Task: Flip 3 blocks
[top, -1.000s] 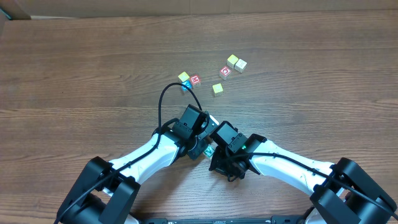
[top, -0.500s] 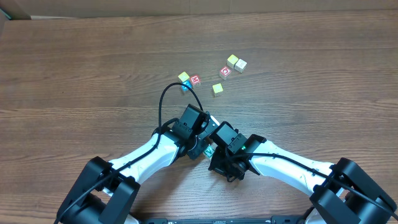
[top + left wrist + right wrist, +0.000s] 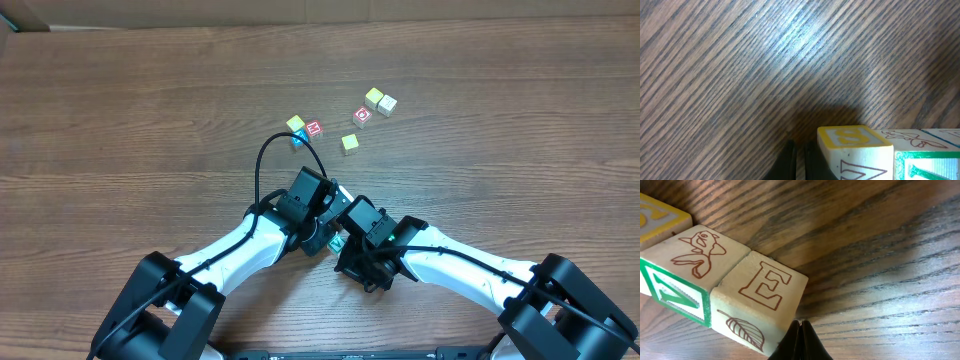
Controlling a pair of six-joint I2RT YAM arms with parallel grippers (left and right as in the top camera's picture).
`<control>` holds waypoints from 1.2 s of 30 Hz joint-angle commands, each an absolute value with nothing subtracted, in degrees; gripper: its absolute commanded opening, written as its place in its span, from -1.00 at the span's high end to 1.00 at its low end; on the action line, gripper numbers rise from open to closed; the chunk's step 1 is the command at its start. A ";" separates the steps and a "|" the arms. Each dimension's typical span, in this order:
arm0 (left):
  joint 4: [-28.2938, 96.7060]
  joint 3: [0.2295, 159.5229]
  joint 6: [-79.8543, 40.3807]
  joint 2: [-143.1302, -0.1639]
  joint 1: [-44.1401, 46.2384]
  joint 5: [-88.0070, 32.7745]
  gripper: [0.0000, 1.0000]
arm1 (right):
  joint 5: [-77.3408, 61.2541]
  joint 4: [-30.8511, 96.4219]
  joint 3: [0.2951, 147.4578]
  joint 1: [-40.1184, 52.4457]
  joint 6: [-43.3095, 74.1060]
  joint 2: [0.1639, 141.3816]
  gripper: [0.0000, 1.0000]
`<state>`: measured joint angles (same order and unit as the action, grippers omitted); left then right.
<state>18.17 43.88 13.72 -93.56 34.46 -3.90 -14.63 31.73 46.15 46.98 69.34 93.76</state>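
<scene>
Wood-grain bench (image 3: 120, 120), seen from above, with both arms folded inward so that their wrists meet near the front centre. Well apart from them, farther up the bench, lie the loose cubes (image 3: 349, 143) in yellow, red and cream. We find the three blocks (image 3: 690, 275) of the task beneath the wrists, mostly hidden in the overhead view. They stand in a straight row, face to face and touching: an E block (image 3: 760, 300) with a leaf on its side, a fish block (image 3: 700, 255) with a green-framed side, and a yellow-framed block (image 3: 852, 145). The right end effector (image 3: 800, 340) is pinched to a narrow point holding nothing, its tips on the bench just beside the lower corner of the E block. The left end effector (image 3: 797, 162) is likewise closed and empty, just beside the yellow-framed block at the opposite end. We note the governing relation: the long axis of the row runs from one end effector to the other, so each arm is nearest to its own end block and the fish block lies between. We judge that no block can be gripped as the fingers stand. A flip would call either for the fingers to part or for a closed tip to lever a block over its edge, and a push along the axis might shift the whole row.
</scene>
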 commanded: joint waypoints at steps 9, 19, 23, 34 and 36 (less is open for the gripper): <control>19.25 44.03 13.96 -94.50 37.52 -20.58 0.86 | -11.60 25.78 48.80 46.94 69.23 94.02 0.92; 18.28 44.03 12.99 -97.45 37.52 -20.60 0.83 | -11.33 25.54 48.80 46.94 69.23 94.32 0.92; 17.69 44.03 13.02 -98.24 37.52 -20.58 0.84 | -10.94 25.56 48.80 46.94 69.21 94.32 0.92; 17.67 44.03 13.06 -98.24 37.52 -20.56 0.88 | -10.52 25.36 48.80 46.94 69.23 94.32 0.92; 17.67 44.03 13.10 -98.24 37.52 -20.51 0.88 | -10.55 25.30 48.80 46.94 69.25 94.32 0.92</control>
